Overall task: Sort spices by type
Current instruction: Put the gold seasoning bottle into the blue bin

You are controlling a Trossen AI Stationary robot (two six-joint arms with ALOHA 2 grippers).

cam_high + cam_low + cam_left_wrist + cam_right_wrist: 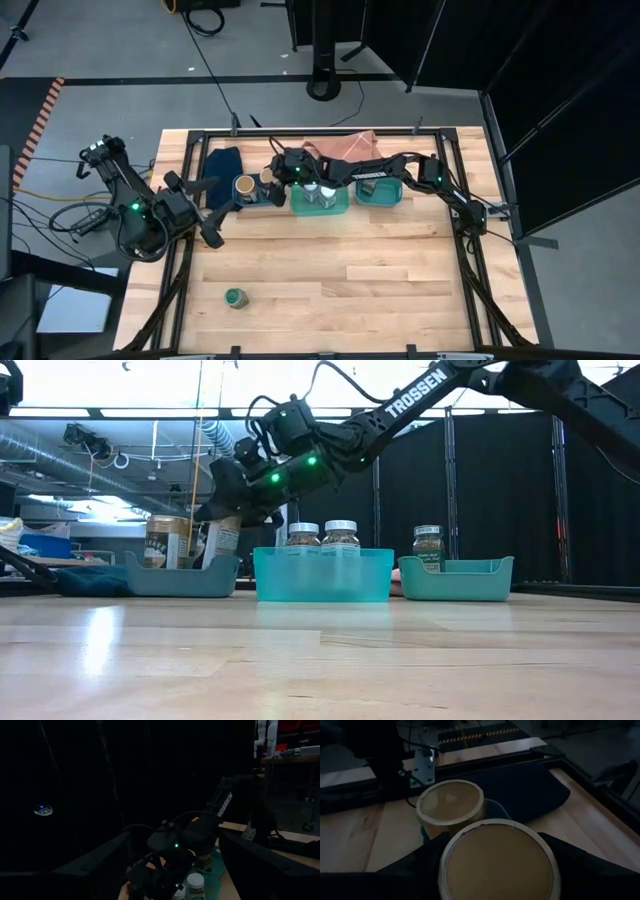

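Three trays stand in a row along the far side of the table (330, 285): a left tray (180, 578), a middle tray (322, 575) and a right tray (455, 579). The right gripper (272, 180) reaches across from the right to the left tray and is closed around a tan jar (499, 861), its dark fingers (585, 865) on either side of the lid; in the low view that jar (222, 540) hangs tilted over the tray's right end. A second tan jar (244, 185) stands upright in the same tray, just left of the held one. Two white jars (320, 192) stand side by side in the middle tray, touching or nearly so. One green jar (428, 547) stands in the right tray. Another green jar (235, 297) sits alone on the bare wood near the front left, well apart from the trays. A dark cloth (222, 165) lies just left of the left tray. The left gripper (207, 210) hovers at the table's left edge, near the cloth, its fingers spread apart and holding nothing.
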